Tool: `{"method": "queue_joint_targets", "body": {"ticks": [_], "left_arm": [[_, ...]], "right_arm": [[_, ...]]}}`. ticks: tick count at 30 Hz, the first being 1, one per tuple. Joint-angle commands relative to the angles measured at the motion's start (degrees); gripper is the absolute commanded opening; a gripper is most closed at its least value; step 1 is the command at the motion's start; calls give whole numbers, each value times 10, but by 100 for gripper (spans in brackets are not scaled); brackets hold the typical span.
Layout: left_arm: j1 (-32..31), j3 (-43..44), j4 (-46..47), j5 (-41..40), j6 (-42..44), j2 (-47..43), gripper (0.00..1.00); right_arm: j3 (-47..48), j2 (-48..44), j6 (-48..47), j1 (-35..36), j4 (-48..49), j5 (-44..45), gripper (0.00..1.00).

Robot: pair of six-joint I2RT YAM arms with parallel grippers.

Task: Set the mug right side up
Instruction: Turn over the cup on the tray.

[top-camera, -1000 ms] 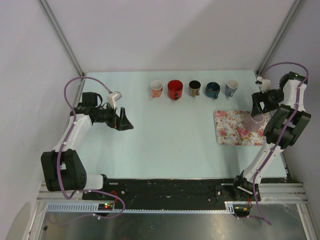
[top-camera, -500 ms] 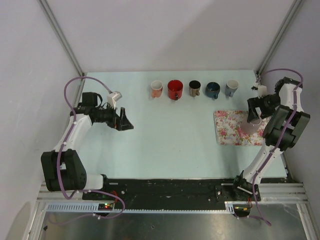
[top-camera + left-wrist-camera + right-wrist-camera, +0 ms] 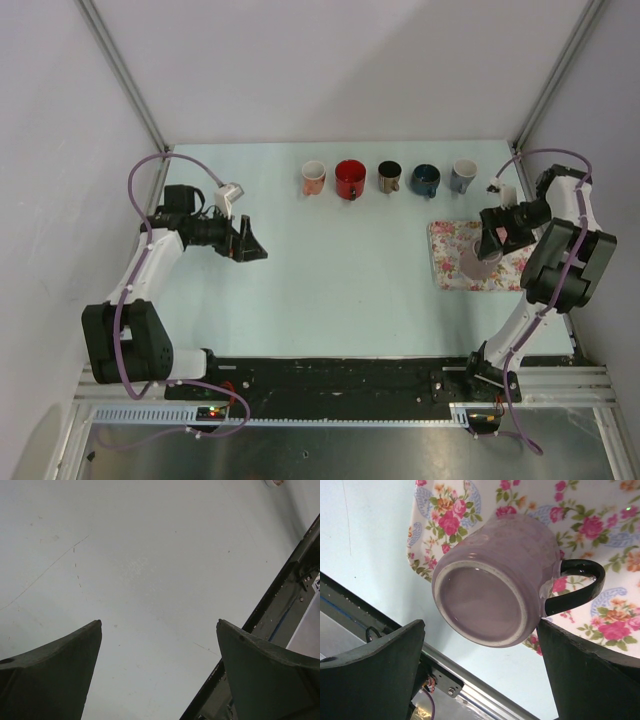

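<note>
Right gripper [image 3: 481, 624] pushing inverted lilac mug [image 3: 487, 587]

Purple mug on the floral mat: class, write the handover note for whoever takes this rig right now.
Left gripper: open, empty, over the table, away from the job.
Right gripper: open, pushing the purple mug across the mat, not gripping it.
Purple mug: on the floral mat, base up, black handle sticking out sideways.
Done: mug not yet turned.
Left: grasp, flip, set upright.
</note>
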Motion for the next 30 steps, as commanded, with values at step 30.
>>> {"method": "queue_joint_targets", "body": {"ticks": [30], "left_arm": [[-240, 233, 8, -114, -3, 137, 100]], "right_arm": [[-11, -92, -68, 71, -144, -23, 99]]}}
